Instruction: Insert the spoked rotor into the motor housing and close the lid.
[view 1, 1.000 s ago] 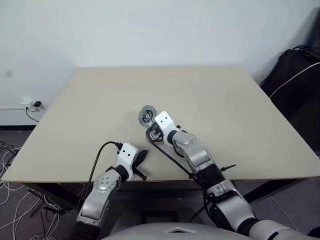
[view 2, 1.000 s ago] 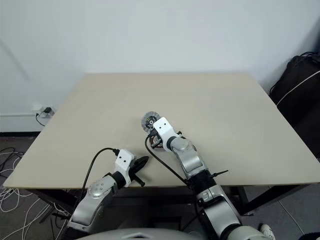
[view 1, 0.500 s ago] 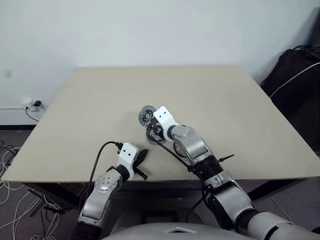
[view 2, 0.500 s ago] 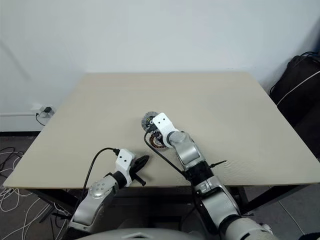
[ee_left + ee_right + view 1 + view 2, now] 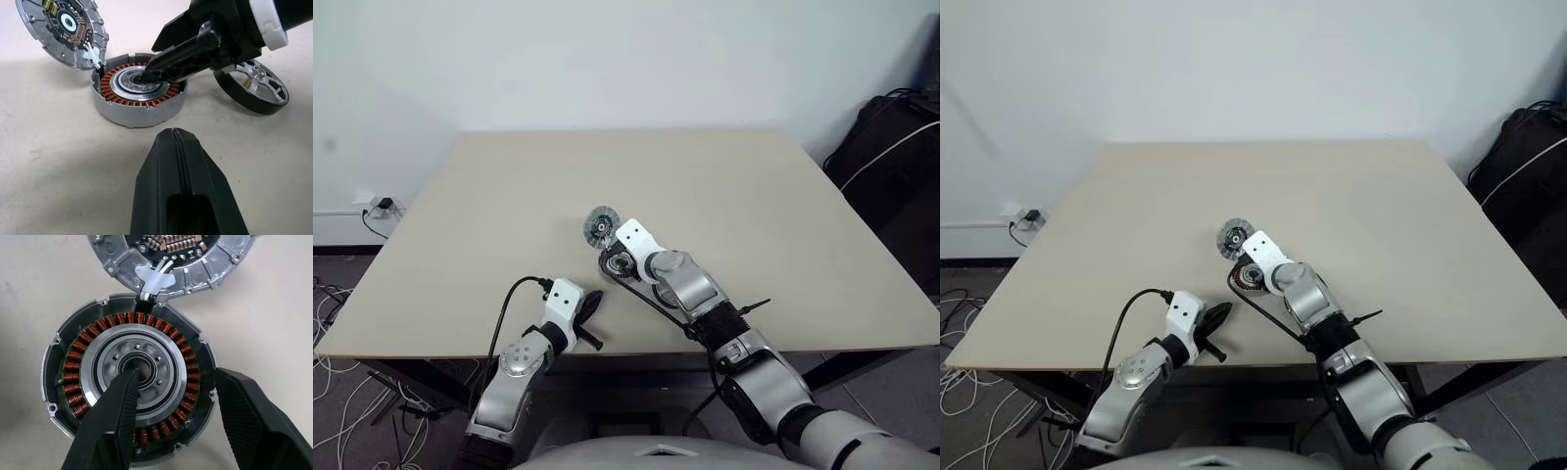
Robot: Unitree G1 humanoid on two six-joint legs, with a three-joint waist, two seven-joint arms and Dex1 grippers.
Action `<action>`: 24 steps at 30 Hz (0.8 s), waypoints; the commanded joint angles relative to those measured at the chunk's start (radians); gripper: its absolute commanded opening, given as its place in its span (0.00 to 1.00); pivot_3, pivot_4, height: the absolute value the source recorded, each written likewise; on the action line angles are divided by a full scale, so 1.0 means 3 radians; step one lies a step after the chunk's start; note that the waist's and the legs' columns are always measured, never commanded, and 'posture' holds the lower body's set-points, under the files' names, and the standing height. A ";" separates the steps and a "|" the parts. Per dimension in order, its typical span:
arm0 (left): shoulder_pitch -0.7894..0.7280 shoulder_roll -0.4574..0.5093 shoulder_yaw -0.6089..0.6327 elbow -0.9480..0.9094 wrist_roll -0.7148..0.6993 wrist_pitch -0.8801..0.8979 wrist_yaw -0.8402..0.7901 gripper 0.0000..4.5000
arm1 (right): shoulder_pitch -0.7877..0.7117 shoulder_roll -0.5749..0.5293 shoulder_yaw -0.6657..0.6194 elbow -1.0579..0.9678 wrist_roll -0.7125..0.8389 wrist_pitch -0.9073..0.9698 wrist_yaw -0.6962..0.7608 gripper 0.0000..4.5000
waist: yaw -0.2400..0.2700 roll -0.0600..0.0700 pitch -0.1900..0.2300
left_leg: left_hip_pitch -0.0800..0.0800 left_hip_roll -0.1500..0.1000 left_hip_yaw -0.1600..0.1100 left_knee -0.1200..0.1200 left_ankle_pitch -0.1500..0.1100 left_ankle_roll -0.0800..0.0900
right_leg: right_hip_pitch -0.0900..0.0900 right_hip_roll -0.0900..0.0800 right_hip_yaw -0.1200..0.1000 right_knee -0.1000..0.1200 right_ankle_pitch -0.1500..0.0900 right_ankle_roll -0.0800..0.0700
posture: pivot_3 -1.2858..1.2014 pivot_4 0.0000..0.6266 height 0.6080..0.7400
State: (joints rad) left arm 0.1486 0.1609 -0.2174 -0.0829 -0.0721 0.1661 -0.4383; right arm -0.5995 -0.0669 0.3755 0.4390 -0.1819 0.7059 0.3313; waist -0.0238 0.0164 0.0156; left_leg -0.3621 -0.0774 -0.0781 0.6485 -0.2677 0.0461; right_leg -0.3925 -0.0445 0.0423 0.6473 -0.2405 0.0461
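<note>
The motor housing [image 5: 73, 382] sits open on the table, its copper windings ringing a silvery centre. Its lid [image 5: 61, 29] leans propped at the housing's far edge, inner face showing, joined to it by a white wire clip. The spoked rotor [image 5: 254, 85] lies tilted on the table beside the housing. My right gripper [image 5: 176, 377] is open over the housing, one finger [image 5: 112, 421] down at the centre bore, the other outside the rim. From the head I see the lid [image 5: 600, 226] just beyond my right hand. My left gripper [image 5: 173, 142] is shut and empty, near the table's front edge [image 5: 590, 305].
The beige table [image 5: 754, 196] stretches wide around the parts. A black bag [image 5: 891, 157] stands off the table's right side. Cables [image 5: 342, 323] lie on the floor to the left. A black cable [image 5: 509, 294] loops from my left wrist.
My right hand has tipped further downward and shifted slightly over the housing. The left arm has not moved.
</note>
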 commanded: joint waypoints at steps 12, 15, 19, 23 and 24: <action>0.0000 -0.0004 0.0017 -0.0044 -0.0010 -0.0081 0.0034 0.00 | -0.0168 0.0006 0.0120 0.0225 -0.0209 -0.0275 -0.0038 0.58 | 0.0000 0.0000 0.0000 | 0.0001 0.0000 0.0000 0.0001 0.0001 -0.0001 | 0.0001 0.0000 -0.0002 0.0001 0.0000 0.0000 | 0.52 0.00 1.00; 0.0000 -0.0004 0.0023 -0.0043 -0.0010 -0.0080 0.0040 0.00 | -0.0157 -0.0008 0.0213 0.0191 -0.0250 -0.0326 0.0060 0.58 | -0.0002 0.0000 0.0000 | 0.0001 0.0000 0.0000 0.0001 0.0001 -0.0002 | 0.0001 0.0000 -0.0003 0.0001 0.0000 0.0000 | 0.52 0.00 1.00; -0.0004 -0.0007 0.0027 -0.0034 -0.0011 -0.0082 0.0049 0.00 | -0.0158 -0.0019 0.0294 0.0200 -0.0299 -0.0366 0.0164 0.58 | -0.0002 0.0000 0.0000 | 0.0001 0.0000 0.0000 0.0000 0.0001 -0.0002 | 0.0000 0.0001 -0.0004 0.0001 0.0000 0.0000 | 0.52 0.00 1.00; -0.0008 -0.0011 0.0027 -0.0026 -0.0015 -0.0084 0.0063 0.00 | -0.0169 -0.0028 0.0322 0.0237 -0.0336 -0.0404 0.0215 0.58 | -0.0001 0.0000 0.0000 | 0.0001 0.0000 0.0000 0.0000 0.0001 -0.0002 | 0.0000 0.0001 -0.0005 0.0000 0.0000 0.0000 | 0.52 0.00 1.00; -0.0009 -0.0011 0.0027 -0.0026 -0.0015 -0.0085 0.0067 0.00 | -0.0172 -0.0028 0.0320 0.0245 -0.0337 -0.0407 0.0220 0.58 | -0.0001 0.0000 0.0000 | 0.0001 0.0000 0.0000 -0.0001 0.0001 -0.0002 | 0.0000 0.0001 -0.0004 0.0000 0.0000 0.0000 | 0.52 0.00 1.00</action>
State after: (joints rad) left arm 0.1562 0.1602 -0.2141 -0.0822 -0.0721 0.1643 -0.4197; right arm -0.6382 -0.0764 0.4670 0.5099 -0.2751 0.5918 0.3825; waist -0.0241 0.0164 0.0155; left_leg -0.3619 -0.0775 -0.0781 0.6482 -0.2675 0.0455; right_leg -0.3926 -0.0443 0.0411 0.6474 -0.2404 0.0462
